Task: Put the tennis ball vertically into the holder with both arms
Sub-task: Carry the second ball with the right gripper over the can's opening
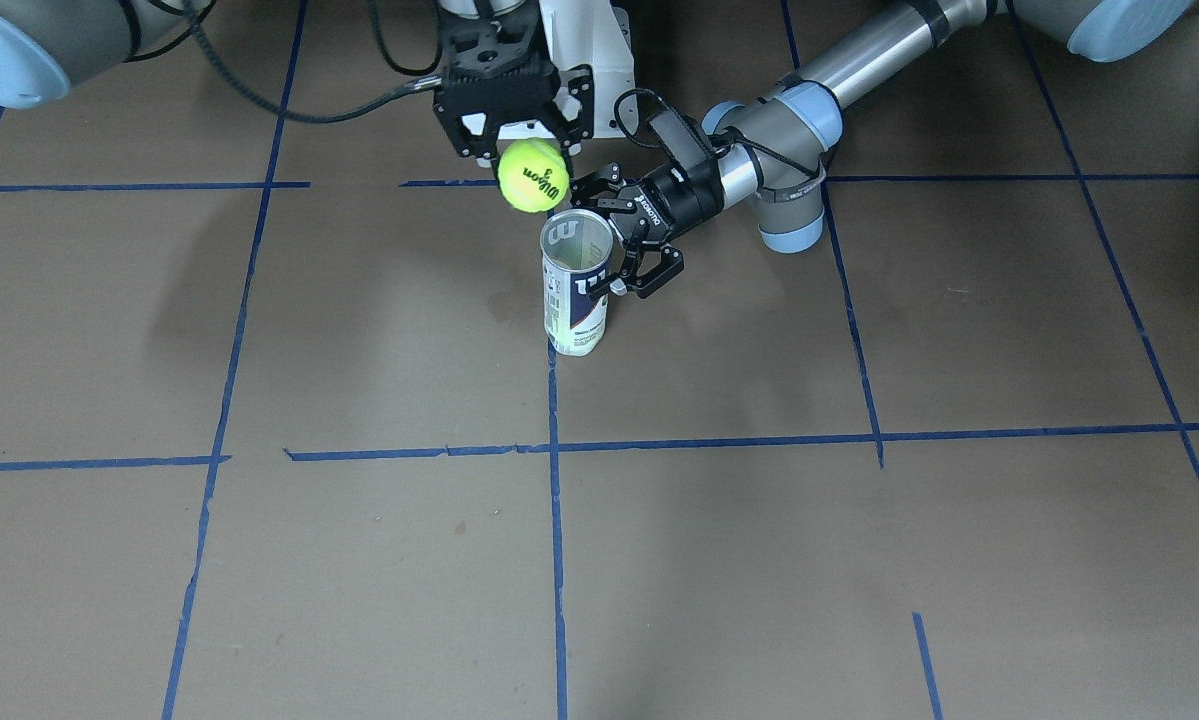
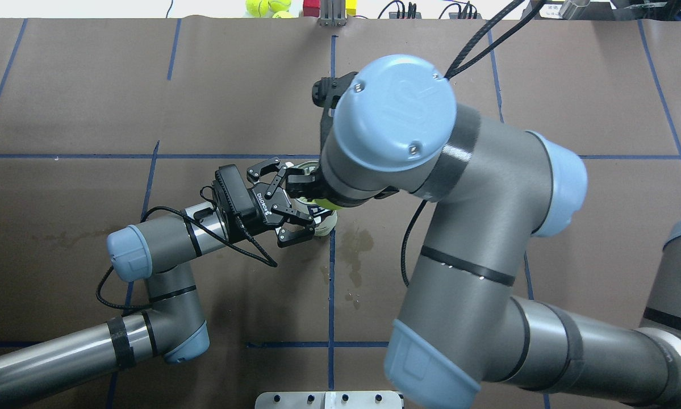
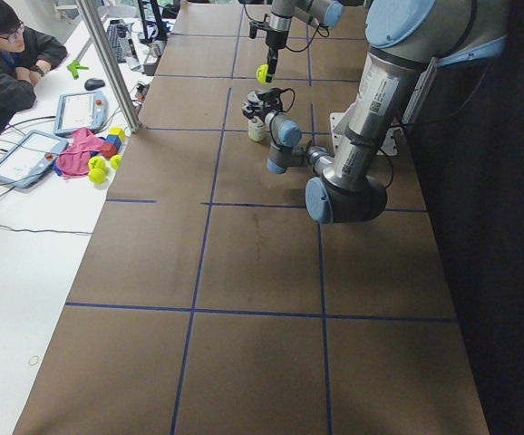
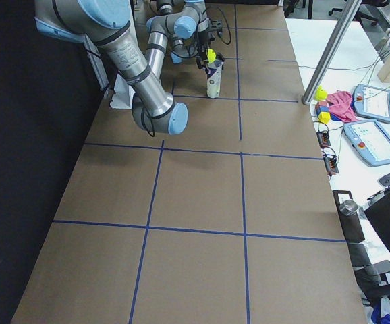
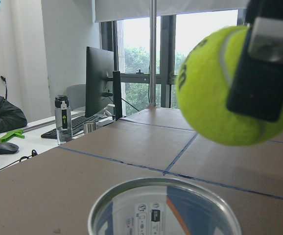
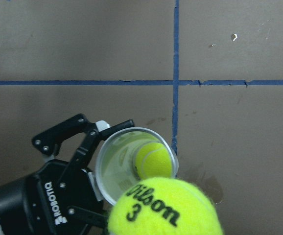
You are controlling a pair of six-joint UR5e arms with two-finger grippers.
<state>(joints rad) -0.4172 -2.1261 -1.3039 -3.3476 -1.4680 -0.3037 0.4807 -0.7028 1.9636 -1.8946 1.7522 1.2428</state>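
Note:
The holder (image 1: 576,290), a clear can with a white-and-navy label, stands upright on the table. My left gripper (image 1: 600,242) is open around the holder near its open rim (image 6: 131,132), coming in from the side. A tennis ball (image 6: 153,157) lies inside the holder. My right gripper (image 1: 531,160) points down and is shut on a second yellow tennis ball (image 1: 533,176). It holds that ball just above the rim and a little off to one side of the opening. In the left wrist view the held ball (image 5: 227,88) hangs above the rim (image 5: 163,184). In the overhead view my right arm (image 2: 397,125) hides most of the ball.
A white pedestal base (image 1: 591,60) stands behind the holder at the robot's side. A stain (image 2: 356,244) marks the brown table by the holder. Loose tennis balls (image 2: 266,7) lie at the table's far edge. An operator (image 3: 8,63) sits at a side desk with tablets.

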